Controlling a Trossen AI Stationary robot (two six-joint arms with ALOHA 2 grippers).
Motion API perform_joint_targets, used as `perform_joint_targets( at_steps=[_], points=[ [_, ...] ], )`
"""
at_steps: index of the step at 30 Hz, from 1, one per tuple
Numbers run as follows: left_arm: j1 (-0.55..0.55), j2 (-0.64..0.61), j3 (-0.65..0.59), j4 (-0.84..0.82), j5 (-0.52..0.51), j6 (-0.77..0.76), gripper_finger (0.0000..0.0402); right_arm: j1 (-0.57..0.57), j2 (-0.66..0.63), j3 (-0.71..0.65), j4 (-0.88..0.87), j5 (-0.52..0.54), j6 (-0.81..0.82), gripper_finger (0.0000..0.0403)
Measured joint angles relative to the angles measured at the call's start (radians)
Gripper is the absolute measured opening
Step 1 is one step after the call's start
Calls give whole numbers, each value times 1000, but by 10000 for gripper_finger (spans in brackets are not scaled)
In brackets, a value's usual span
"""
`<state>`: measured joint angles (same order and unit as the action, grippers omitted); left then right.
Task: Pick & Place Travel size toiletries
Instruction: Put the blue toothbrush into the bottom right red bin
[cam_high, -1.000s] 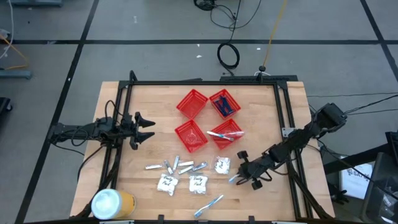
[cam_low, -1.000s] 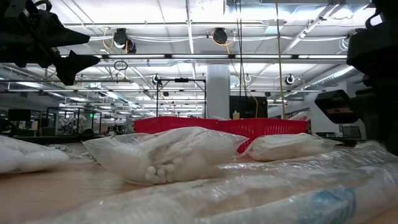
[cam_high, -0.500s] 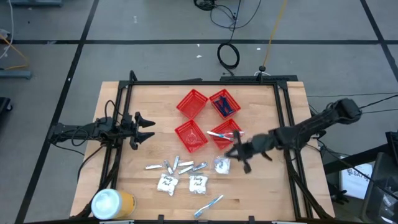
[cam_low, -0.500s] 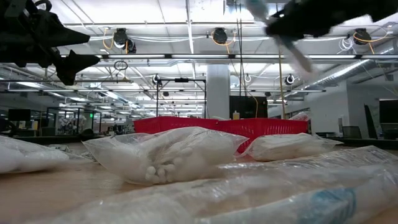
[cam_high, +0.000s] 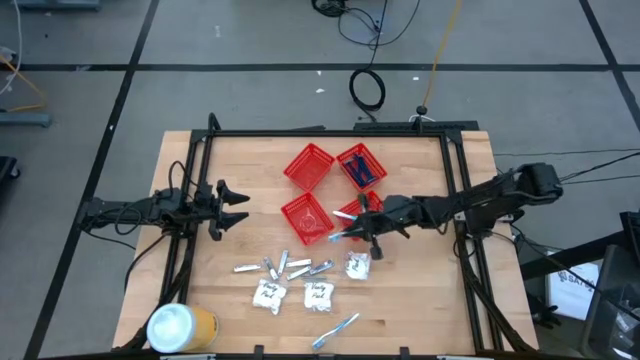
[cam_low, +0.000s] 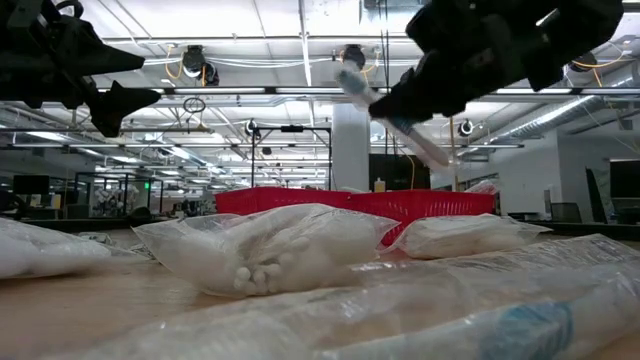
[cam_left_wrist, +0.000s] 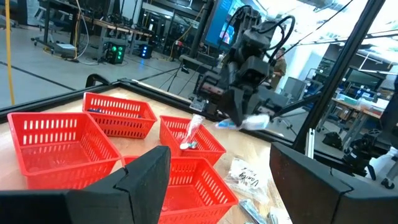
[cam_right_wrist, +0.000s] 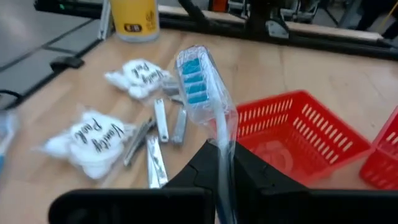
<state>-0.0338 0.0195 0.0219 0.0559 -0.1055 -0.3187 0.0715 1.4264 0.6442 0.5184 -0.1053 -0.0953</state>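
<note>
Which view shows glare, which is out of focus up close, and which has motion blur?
Low view: bright ceiling lights glare, and the nearest bag along the bottom is out of focus. Low view too: the toothbrush in the right hand smears with motion. Right wrist view: the toothbrush is fairly sharp and the sachets behind are soft. High view: even light, weak shadows.
</note>
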Motion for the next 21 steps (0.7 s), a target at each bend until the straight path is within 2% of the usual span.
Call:
perform_joint_targets(
  at_steps=[7, 12, 21],
  points=[
    [0, 0, 0, 0, 0, 0, 271, -8, 107, 0, 87, 5, 13, 12],
    [0, 0, 0, 0, 0, 0, 271, -12, 112, 0, 52, 109, -7, 12],
    [0, 0, 0, 0, 0, 0, 271, -57, 112, -13, 31, 107, 1, 13]
  ],
)
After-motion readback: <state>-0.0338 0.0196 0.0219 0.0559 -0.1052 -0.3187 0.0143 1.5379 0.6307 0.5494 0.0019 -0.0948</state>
